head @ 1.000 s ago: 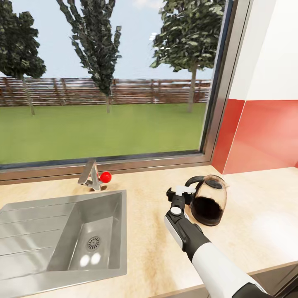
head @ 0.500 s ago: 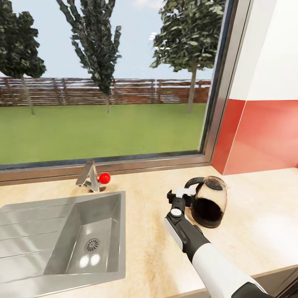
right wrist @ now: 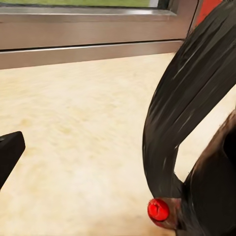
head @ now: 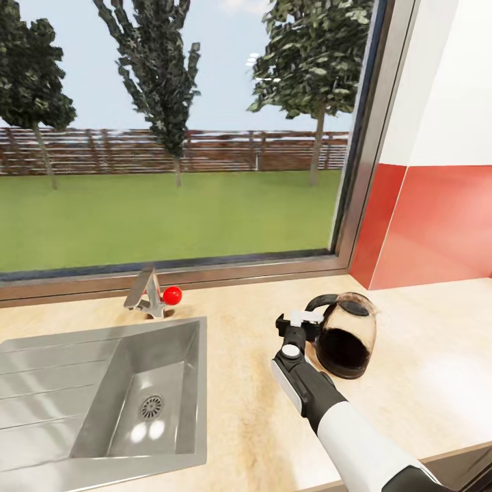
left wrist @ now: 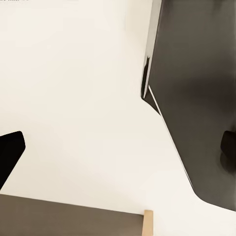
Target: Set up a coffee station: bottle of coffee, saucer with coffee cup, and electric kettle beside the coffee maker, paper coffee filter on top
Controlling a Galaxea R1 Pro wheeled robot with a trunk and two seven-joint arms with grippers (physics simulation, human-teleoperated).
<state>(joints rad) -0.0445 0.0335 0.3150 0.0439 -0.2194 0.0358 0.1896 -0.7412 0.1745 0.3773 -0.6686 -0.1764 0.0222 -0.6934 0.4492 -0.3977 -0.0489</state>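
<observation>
I'm working the kettle step: right pincer [head: 298, 320] is sitting at the handle of the electric kettle [head: 345, 335], which is standing on the countertop [head: 239, 403] just right of the pincer. Can't tell if it's gripping or open, fingertips are mostly hidden. Next, I'd confirm grip, then lift; coffee maker's out of frame, left wrist cam's unreadable.

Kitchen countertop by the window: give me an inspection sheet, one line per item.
Surface: kitchen countertop, tan speckled, with an inset steel sink.
Job's things: electric kettle on the counter right of the sink, standing upright.
Clutter: faucet with a red knob behind the sink.
Grippers: right pincer at the kettle's black handle; grip cannot be confirmed. Left pincer fingertip over a pale surface.
Cables: nothing seen.
Surroundings: window onto lawn, trees and fence; red backsplash at the right.
</observation>
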